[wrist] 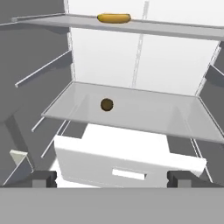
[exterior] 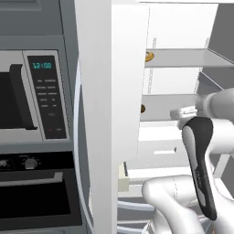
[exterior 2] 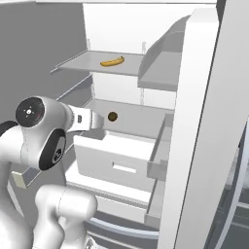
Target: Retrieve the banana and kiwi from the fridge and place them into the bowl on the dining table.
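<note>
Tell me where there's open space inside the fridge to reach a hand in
The lower shelf is bare to the right of the kiwi, out to the side wall. The upper shelf is bare to the right of the banana. Below, the white drawer leaves little gap.

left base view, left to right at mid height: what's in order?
Microwave → its control panel → open fridge door → kiwi on the fridge shelf → gripper → arm's dark-trimmed link.
</note>
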Available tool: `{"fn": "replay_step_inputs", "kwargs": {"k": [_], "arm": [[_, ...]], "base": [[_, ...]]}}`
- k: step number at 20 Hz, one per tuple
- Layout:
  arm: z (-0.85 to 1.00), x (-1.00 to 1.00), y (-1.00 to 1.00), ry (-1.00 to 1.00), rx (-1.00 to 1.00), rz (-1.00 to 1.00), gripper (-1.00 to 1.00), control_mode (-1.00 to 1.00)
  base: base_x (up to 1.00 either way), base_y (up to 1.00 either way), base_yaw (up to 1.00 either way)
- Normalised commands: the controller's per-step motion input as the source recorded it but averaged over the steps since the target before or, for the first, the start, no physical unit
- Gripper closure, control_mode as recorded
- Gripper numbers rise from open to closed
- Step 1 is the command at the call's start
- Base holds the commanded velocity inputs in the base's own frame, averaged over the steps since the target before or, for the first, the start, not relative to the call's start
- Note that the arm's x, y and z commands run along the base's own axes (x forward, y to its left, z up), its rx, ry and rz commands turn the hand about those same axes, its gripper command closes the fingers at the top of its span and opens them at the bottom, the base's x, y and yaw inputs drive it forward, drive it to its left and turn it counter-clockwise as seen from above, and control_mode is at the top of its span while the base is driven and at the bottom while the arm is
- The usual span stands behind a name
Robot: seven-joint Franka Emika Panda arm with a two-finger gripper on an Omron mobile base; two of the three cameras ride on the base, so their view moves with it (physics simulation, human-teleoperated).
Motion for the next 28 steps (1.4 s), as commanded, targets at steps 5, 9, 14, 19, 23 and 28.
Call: {"fn": "replay_step_inputs", "kwargs": {"k": [5, 9, 14, 19, 23, 28], "arm": [[0.47, 0.18, -0.01, 0.0, 0.0, -0.05, -1.0, -1.0], [0.47, 0.0, -0.06, -0.04, 0.02, 0.0, -1.0, -1.0], [0.3, 0.02, -0.07, -0.11, 0.15, -0.03, -1.0, -1.0], [0.25, 0.37, 0.0, -0.05, 0.12, -0.16, -1.0, -1.0], [0.42, 0.54, 0.0, 0.0, 0.12, -0.2, -1.0, -1.0], [0.4, 0.52, -0.05, 0.01, 0.13, -0.02, -1.0, -1.0]], "base": [[0.0, 0.0, 0.0], [0.0, 0.0, 0.0], [0.0, 0.0, 0.0], [0.0, 0.0, 0.0], [0.0, 0.0, 0.0], [0.0, 0.0, 0.0]]}}
